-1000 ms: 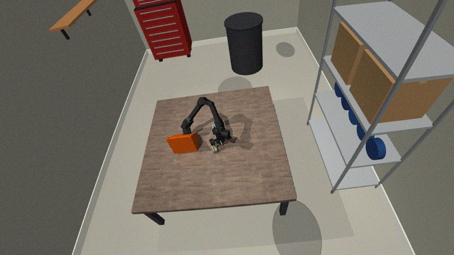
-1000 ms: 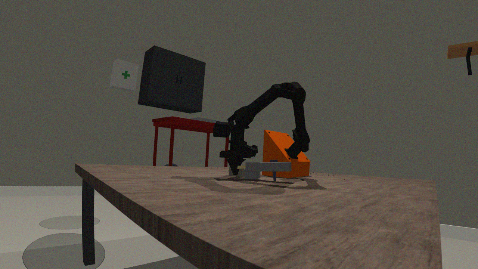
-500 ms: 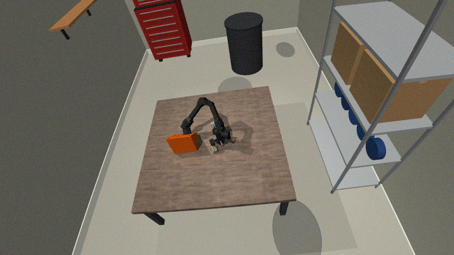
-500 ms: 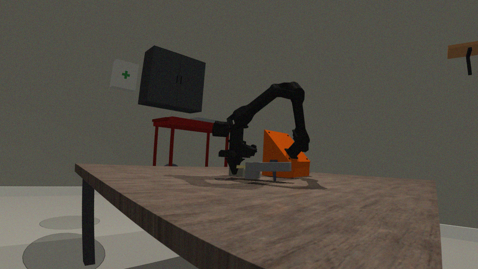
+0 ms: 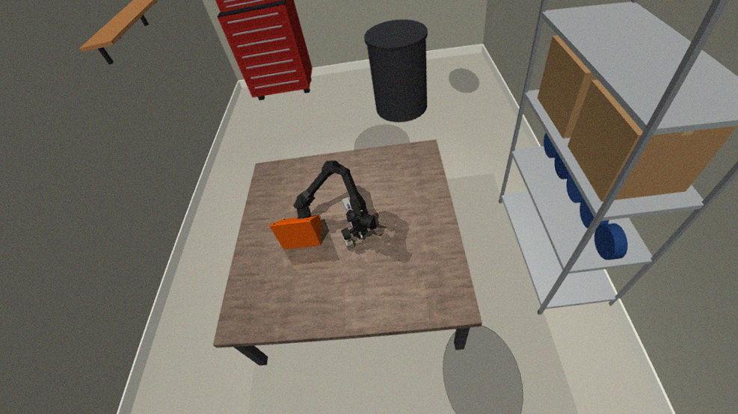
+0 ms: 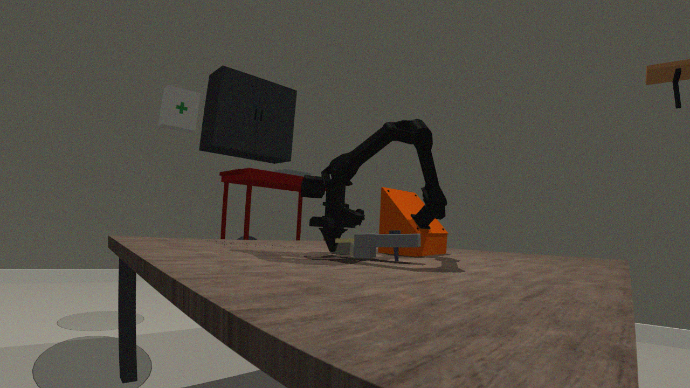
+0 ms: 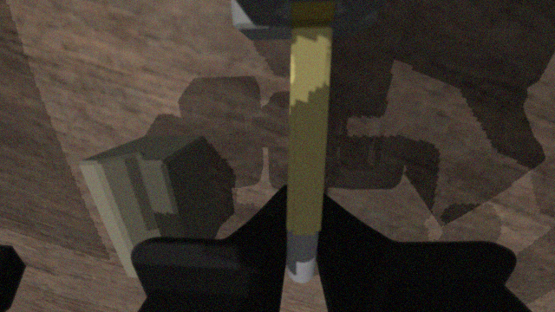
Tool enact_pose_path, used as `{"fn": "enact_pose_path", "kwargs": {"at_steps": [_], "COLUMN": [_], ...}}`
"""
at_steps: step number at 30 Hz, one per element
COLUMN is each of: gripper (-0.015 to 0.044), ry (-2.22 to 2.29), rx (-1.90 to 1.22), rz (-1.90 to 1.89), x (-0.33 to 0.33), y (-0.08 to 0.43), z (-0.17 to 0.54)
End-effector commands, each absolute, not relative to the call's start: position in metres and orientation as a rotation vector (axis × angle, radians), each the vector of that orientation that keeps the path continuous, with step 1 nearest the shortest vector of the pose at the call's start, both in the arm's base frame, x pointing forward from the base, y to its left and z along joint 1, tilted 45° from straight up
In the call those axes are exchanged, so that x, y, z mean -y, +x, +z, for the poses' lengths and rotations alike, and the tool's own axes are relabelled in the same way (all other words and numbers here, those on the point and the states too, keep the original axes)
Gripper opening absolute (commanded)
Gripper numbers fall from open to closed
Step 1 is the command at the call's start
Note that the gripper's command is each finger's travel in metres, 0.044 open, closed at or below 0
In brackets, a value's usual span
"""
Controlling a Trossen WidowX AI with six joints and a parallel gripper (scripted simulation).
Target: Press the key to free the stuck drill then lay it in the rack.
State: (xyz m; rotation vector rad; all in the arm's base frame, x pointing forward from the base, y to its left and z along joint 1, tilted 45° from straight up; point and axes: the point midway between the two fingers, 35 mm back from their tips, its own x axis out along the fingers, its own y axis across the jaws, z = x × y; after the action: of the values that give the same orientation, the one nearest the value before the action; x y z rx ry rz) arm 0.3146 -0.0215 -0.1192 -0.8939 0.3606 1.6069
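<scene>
The drill (image 7: 309,152) (image 6: 345,240) is a yellow rod with a grey tip. My gripper (image 7: 298,191) (image 6: 332,248) (image 5: 361,234) is shut on the drill near its tip, low over the table. The drill's other end reaches the grey block (image 6: 365,246) and runs out of the wrist view, so whether that end is free is hidden. A pale bar (image 6: 405,240) (image 5: 346,203), perhaps the key, extends from the block past a blue post (image 6: 395,254). A greenish-grey grooved piece, apparently the rack (image 7: 195,191) (image 5: 349,242), stands left of my fingers in the wrist view.
An orange wedge-shaped box (image 5: 298,232) (image 6: 434,244) stands on the table (image 5: 332,293) (image 6: 458,313) by the arm's base. A dark bin (image 5: 400,78), a red tool cabinet (image 5: 270,46) and metal shelving (image 5: 655,39) stand off the table.
</scene>
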Motion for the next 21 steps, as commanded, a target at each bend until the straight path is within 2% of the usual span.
{"fn": "enact_pose_path", "kwargs": {"at_steps": [1,21], "gripper": [0.0,0.0], "ry": [-0.896,-0.898], "rx": [-0.362,-0.363], "rz": [1.611,1.61], "x": [0.026,0.043], "y": [0.316,0.325], "z": [-0.126,-0.143]}}
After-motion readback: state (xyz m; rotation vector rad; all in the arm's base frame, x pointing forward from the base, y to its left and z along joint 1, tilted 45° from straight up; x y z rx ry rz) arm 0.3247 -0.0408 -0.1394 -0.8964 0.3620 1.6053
